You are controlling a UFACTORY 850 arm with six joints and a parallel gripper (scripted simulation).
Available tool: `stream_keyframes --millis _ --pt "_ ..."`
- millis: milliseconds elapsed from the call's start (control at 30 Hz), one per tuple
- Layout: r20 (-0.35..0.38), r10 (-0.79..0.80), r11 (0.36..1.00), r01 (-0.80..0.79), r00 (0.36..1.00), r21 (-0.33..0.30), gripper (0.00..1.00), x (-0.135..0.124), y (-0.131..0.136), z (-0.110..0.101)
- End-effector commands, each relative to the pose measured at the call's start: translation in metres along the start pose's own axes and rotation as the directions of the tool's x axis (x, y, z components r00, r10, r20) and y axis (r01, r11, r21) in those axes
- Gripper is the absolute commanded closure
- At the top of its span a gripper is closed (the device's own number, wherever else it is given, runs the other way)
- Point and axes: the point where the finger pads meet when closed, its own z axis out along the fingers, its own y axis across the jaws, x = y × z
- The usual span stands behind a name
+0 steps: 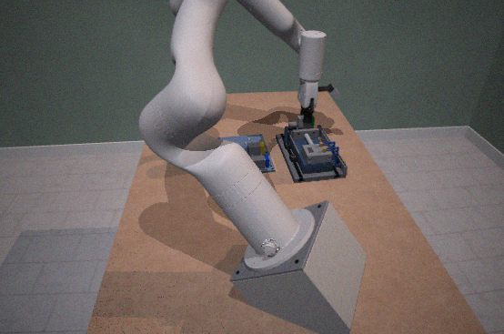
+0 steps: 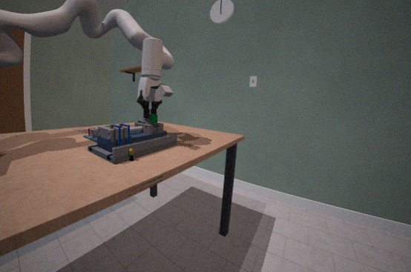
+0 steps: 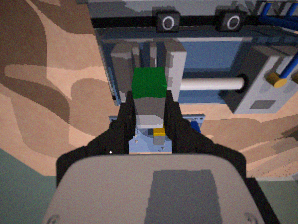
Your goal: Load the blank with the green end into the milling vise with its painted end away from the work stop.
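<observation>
My gripper is shut on the blank with the green end and holds it in the air over the far end of the milling vise. In the wrist view the blank's green end points away from the camera, with its grey body between my fingers. Below it is a grey jaw block. The jaw block with blue hoses is to the right, and a pale rod runs between the two. From the side view the blank hangs just above the vise.
The blue infeed plate lies left of the vise, partly hidden by my arm, with a yellow-ended blank on it. The vise stands on a grey raised plate. The table's far edge is close behind the vise.
</observation>
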Motion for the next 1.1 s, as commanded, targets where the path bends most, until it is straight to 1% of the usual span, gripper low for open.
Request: stream_keyframes --millis 0,1067 --pt "-0.001 -0.001 1.000 0.001 1.000 0.001 1.00 0.0004 -0.0007 -0.0010" --pt "-0.001 -0.001 1.000 0.001 1.000 0.001 1.00 0.0004 -0.0007 0.0020"
